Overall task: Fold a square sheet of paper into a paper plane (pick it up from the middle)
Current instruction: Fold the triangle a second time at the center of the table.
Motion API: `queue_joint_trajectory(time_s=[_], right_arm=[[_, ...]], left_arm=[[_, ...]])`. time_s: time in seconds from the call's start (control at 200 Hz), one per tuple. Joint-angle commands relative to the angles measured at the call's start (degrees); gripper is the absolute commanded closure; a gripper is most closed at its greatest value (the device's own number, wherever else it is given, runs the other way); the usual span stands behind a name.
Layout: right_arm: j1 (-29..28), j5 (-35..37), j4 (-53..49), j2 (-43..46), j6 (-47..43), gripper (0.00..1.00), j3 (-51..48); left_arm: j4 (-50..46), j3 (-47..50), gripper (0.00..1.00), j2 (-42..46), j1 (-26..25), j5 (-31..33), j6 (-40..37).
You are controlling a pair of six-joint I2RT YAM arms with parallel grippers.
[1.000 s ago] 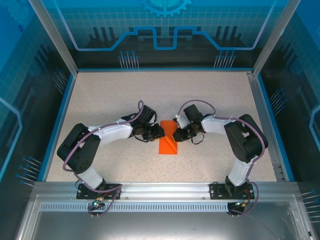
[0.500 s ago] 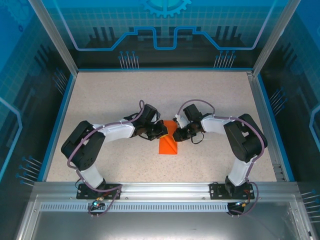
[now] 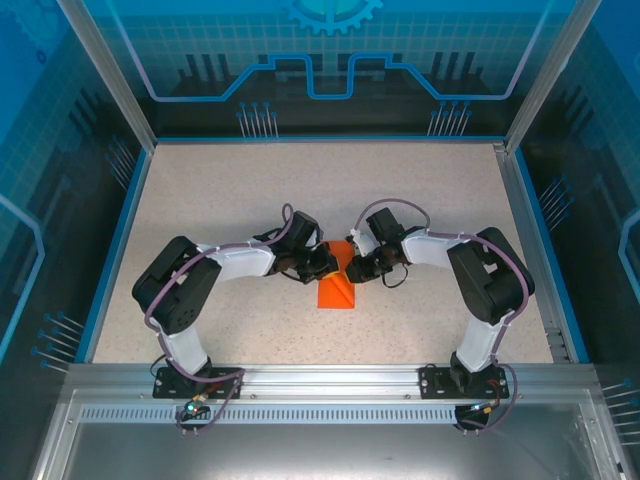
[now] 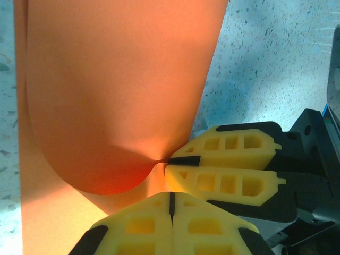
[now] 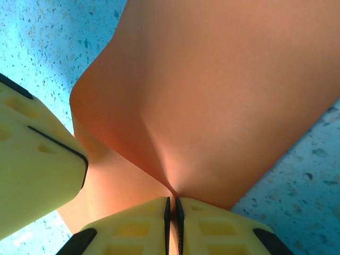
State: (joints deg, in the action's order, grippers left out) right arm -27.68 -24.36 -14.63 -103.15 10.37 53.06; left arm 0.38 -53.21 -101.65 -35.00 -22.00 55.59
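You are mid-fold, by my reading: the sheet (image 3: pixel 337 292) lies at the middle of the surface (image 3: pixel 230 190) between the two arms, a narrow orange shape and no dart yet. One layer is lifted into a soft, uncreased bulge above the layer that lies flat. Your right fingers (image 5: pixel 223 218) are clamped on that lifted layer, and the paper puckers to a point exactly where they meet. Your left fingers (image 4: pixel 154 210) are pressed together with no gap, tips just beside the right pair and over the flat layer. Whether any paper sits between them I cannot tell. The next move probably calls for carrying the raised layer across until its edge meets the edge below, then pressing the bulge down into a sharp crease. Go gently, since paper this thin could tear or slide at the pinch, and the flat layer needs holding down so the fold lands square. Around the sheet the surface is pale and speckled, edged in blue, with nothing else lying near the work. It sits inside a blue-lit enclosure of clear printed panels (image 3: pixel 330 50) on metal posts, and a metal rail (image 3: pixel 330 378) at the near edge carries both arm bases.
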Motion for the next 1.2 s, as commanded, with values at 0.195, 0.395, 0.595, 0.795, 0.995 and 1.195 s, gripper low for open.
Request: queue_joint_trajectory(time_s=[0.195,0.395,0.595,0.795,0.995,1.195], right_arm=[[0.79,2.12,-2.33,-1.88,-1.13,0.86,0.97],[0.79,2.29,-2.33,-2.04,-1.11,0.86,1.09],[0.74,2.39,-2.42,-2.01,-1.13,0.86,1.09],[0.79,2.44,-2.37,-2.12,-0.99,0.86,1.06],[0.79,2.31,-2.34,-2.08,-0.98,0.85,1.00],[0.65,1.91,-1.73,-1.98,-0.55,0.85,0.99]], left_arm=[[0.51,0.23,0.94,-0.56,-0.90,-1.21,-0.05],[0.27,0.56,0.94,-0.93,-0.95,-0.21,-0.65],[0.83,0.39,0.94,-3.11,-1.11,0.04,-1.10],[0.86,0.34,0.94,-4.30,-1.25,0.77,-1.47],[1.35,0.99,0.94,-5.56,-1.47,1.04,-1.45],[2.12,2.10,0.94,-6.93,-1.75,1.59,-1.16]])
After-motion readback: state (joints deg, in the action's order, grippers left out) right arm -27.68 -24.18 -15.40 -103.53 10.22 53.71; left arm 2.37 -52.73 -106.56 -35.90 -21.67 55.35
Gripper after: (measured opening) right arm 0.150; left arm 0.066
